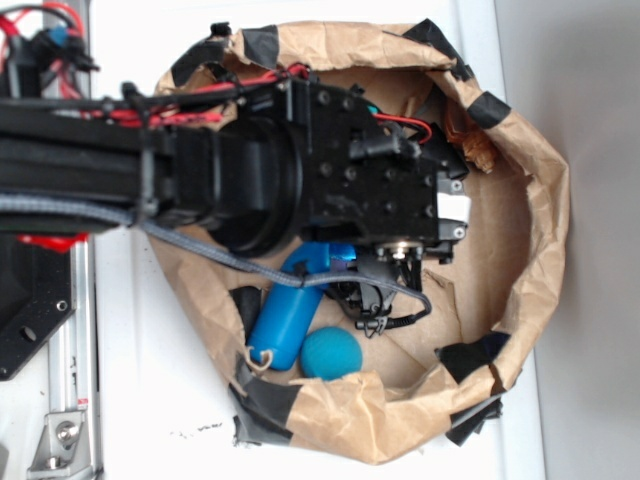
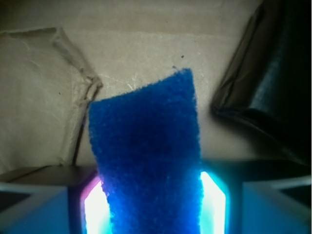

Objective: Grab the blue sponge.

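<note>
The blue sponge (image 2: 146, 146), a rough fibrous bright-blue pad, stands between my jaws in the wrist view. It juts forward over the brown paper floor. My gripper (image 2: 153, 200) is shut on it. The lit pads (image 2: 95, 207) press against both of its sides. In the exterior view the black arm and wrist (image 1: 380, 180) reach into the paper bag and cover the sponge and the fingertips.
A smooth blue bottle (image 1: 290, 318) and a teal ball (image 1: 330, 353) lie in the bag near the wrist. The crumpled brown bag wall (image 1: 545, 200), patched with black tape (image 1: 487, 105), rings everything. A black tape patch (image 2: 273, 83) and a paper flap (image 2: 39, 87) lie ahead.
</note>
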